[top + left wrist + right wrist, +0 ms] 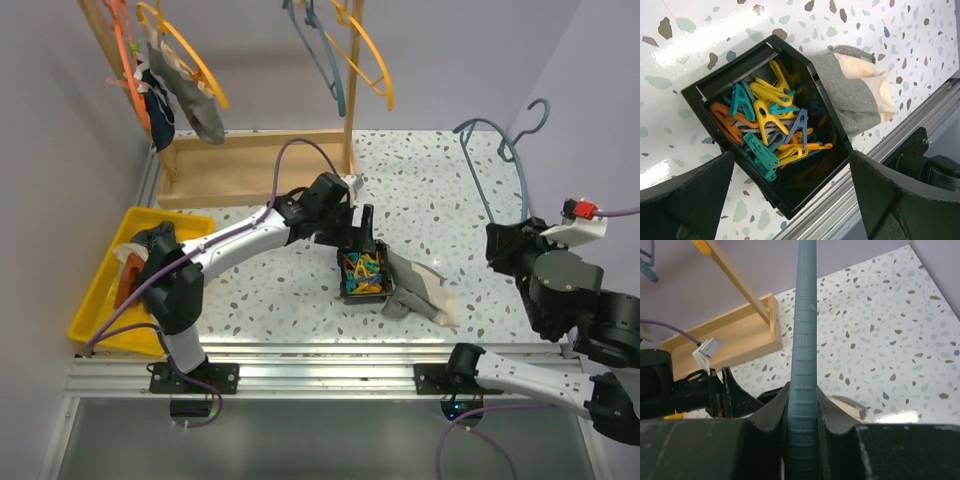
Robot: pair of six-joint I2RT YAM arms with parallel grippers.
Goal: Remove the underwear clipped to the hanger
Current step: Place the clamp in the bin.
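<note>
A grey brief with cream trim lies flat on the table against the right side of a black box of plastic clips; it also shows in the left wrist view. My left gripper is open and empty over the box. My right gripper is shut on a bare grey-blue hanger, whose bar stands between its fingers. A grey brief and a navy one hang clipped to an orange hanger at the back left.
A yellow tray at the left holds a dark brief and a rust-brown one. A wooden rack base stands at the back. Teal and orange empty hangers hang above it. A metal rail runs along the near edge.
</note>
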